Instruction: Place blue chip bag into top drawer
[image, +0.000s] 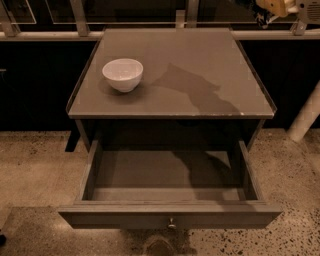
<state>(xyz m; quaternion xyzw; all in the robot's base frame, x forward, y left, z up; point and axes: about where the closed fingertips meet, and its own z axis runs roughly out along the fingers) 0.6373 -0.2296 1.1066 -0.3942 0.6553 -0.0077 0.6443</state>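
The top drawer (120, 217) is pulled fully open below the tabletop, with its round metal knob (171, 223) at the centre of the front panel. Only the arm's shadow lies on the drawer floor. My gripper (274, 6) is at the top right edge of the camera view, high above the table's back right corner, and most of it is cut off by the frame. The blue chip bag is partly out of view.
A white bowl (123, 74) stands on the left of the grey tabletop (200, 55). A railing (150, 35) runs behind the table. A white post (305, 117) stands at the right. The floor (30, 170) is speckled stone.
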